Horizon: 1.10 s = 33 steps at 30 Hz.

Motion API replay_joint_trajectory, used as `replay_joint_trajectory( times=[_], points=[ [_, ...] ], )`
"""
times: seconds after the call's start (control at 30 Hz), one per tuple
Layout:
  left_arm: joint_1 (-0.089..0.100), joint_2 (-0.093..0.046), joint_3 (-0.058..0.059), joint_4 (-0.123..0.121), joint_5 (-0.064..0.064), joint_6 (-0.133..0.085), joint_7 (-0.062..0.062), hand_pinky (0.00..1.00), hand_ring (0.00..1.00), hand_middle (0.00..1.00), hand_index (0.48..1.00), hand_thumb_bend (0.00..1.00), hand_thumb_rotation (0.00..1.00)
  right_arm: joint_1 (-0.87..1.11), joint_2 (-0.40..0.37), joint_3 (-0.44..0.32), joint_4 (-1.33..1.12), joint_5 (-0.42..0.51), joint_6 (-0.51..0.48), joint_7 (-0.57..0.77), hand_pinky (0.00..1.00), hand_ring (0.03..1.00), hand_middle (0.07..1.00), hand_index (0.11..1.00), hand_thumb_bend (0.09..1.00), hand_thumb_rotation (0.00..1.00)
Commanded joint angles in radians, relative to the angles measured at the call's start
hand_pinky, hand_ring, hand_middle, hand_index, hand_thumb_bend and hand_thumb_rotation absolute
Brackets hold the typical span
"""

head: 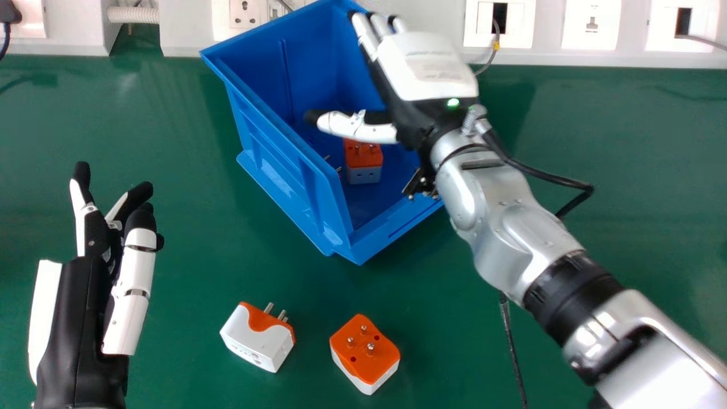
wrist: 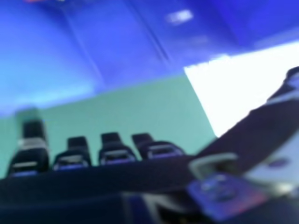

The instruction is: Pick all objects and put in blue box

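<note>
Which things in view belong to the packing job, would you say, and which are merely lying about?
Part of the job:
- blue box
- white-sided adapter on the table
- orange-topped adapter, pins up, beside it
- boxed adapter, with other metal pins nearby

Not part of it:
- wall sockets
- corrugated tube
- black plug

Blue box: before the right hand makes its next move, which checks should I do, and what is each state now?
1. Blue box standing, open side up: ok.
2. Right hand empty, fingers straight: ok.
3. Right hand raised away from the box: not ok, it is over it.
4. Plug adapter inside the box: ok.
5. Table free of adapters: not ok, two remain.
6. Full count inside the box: cannot tell, view partly blocked.
</note>
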Motion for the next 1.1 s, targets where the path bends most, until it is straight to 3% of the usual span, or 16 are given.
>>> replay_joint_trajectory(
  times=[0.0,0.07,0.23,0.3,0.5,0.77,0.93,1.07],
  points=[
    [-0.007,0.007,-0.008,-0.011,0.006,-0.026,-0.001,0.81,0.89,0.90,0.881,0.29,0.88,0.049,-0.039,-0.031,-0.145,-0.024,0.018,0.004,0.84,0.968,1.000,1.000,0.337,0.92],
    [-0.011,0.009,-0.013,-0.010,0.015,-0.023,0.001,0.81,0.90,0.91,0.886,0.33,0.90,0.119,-0.067,-0.050,-0.269,-0.031,0.024,0.006,0.80,0.944,0.997,0.987,0.331,0.89],
    [-0.013,0.012,-0.019,-0.008,0.022,-0.029,0.002,0.82,0.90,0.91,0.891,0.35,0.91,0.382,-0.128,-0.115,-0.581,-0.025,0.000,-0.001,0.78,0.937,0.988,0.966,0.348,0.89],
    [-0.009,0.010,-0.019,-0.002,0.023,-0.034,0.004,0.83,0.90,0.91,0.892,0.32,0.91,0.519,-0.147,-0.143,-0.693,-0.016,-0.036,-0.023,0.78,0.921,0.971,0.956,0.375,0.85],
    [0.000,0.007,-0.018,0.024,0.019,-0.059,0.007,0.82,0.90,0.91,0.892,0.36,0.92,0.890,-0.193,-0.203,-0.923,-0.007,-0.152,-0.058,0.73,0.886,0.930,0.935,0.401,0.86],
    [0.000,0.006,-0.018,0.064,0.027,-0.092,0.015,0.83,0.90,0.92,0.896,0.37,0.94,1.203,-0.211,-0.216,-0.923,-0.044,-0.327,-0.190,0.70,0.857,0.909,0.906,0.419,0.80],
    [-0.003,0.004,-0.022,0.084,0.039,-0.109,0.024,0.82,0.89,0.91,0.894,0.34,0.93,1.273,-0.209,-0.188,-0.845,-0.099,-0.389,-0.244,0.69,0.828,0.875,0.861,0.443,0.76],
    [-0.001,0.001,-0.024,0.089,0.039,-0.108,0.031,0.82,0.89,0.90,0.888,0.36,0.93,1.261,-0.203,-0.166,-0.776,-0.128,-0.417,-0.258,0.66,0.797,0.847,0.825,0.458,0.71]
  ],
)
